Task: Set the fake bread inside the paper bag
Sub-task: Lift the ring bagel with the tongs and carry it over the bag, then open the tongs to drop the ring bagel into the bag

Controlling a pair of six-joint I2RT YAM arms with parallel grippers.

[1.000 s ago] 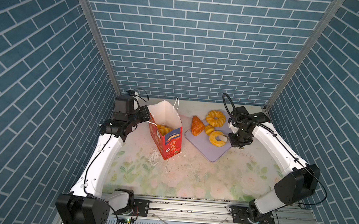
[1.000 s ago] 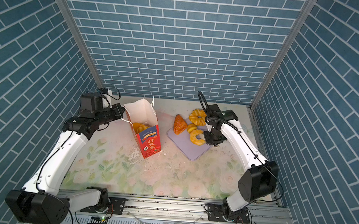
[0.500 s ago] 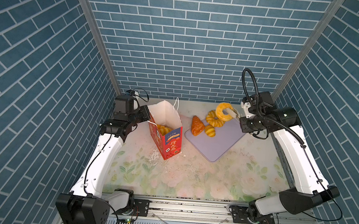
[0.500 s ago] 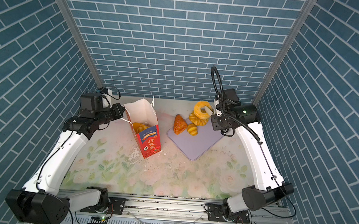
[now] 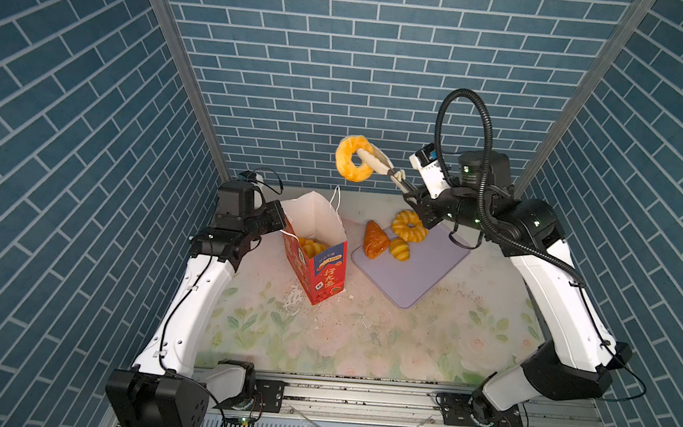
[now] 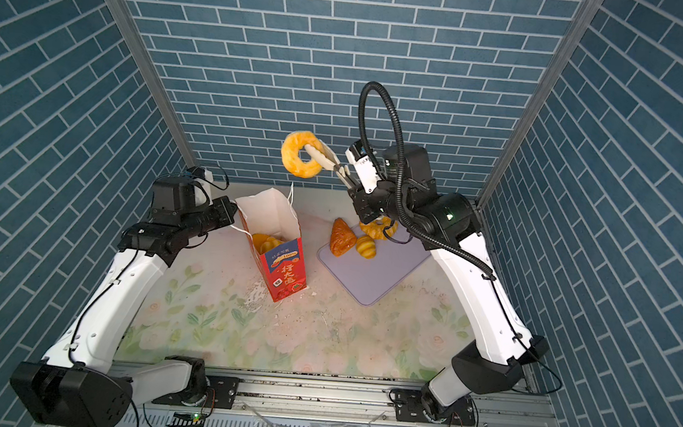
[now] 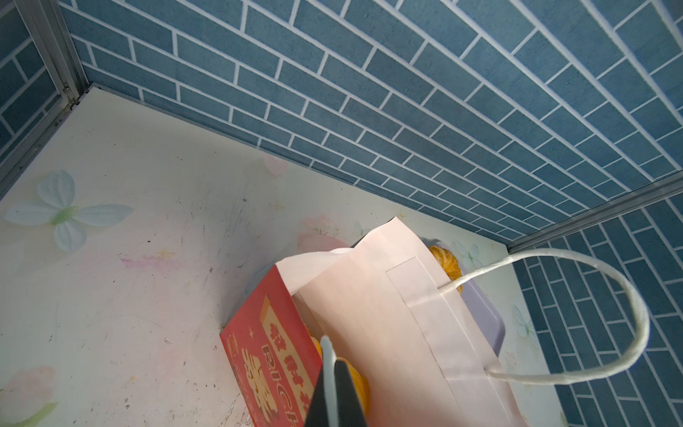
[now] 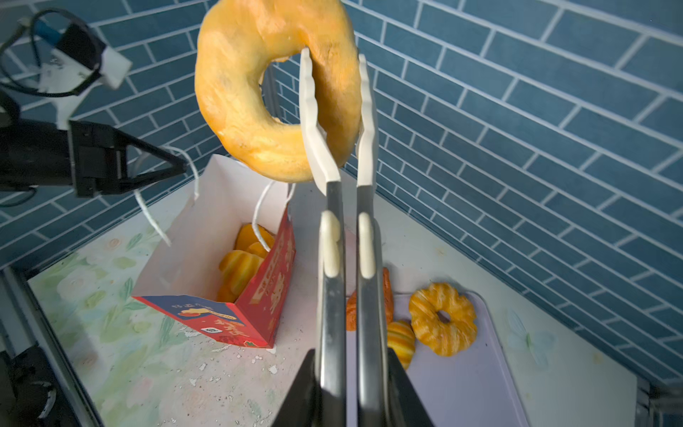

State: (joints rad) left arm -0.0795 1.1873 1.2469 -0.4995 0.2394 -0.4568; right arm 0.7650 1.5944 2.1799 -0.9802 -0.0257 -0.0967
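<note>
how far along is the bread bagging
Done: several yellow rolls lie in the paper bag, held by the left gripper. In hand: right gripper with tongs holds a ring donut aloft. Left: croissant, small roll, ridged donut at the lilac tray.

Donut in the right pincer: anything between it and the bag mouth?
Nothing visible. The donut hangs clear above and right of the bag, whose mouth stands open. The left pincer is shut at its left rim; a cord handle hangs at the rim.
</note>
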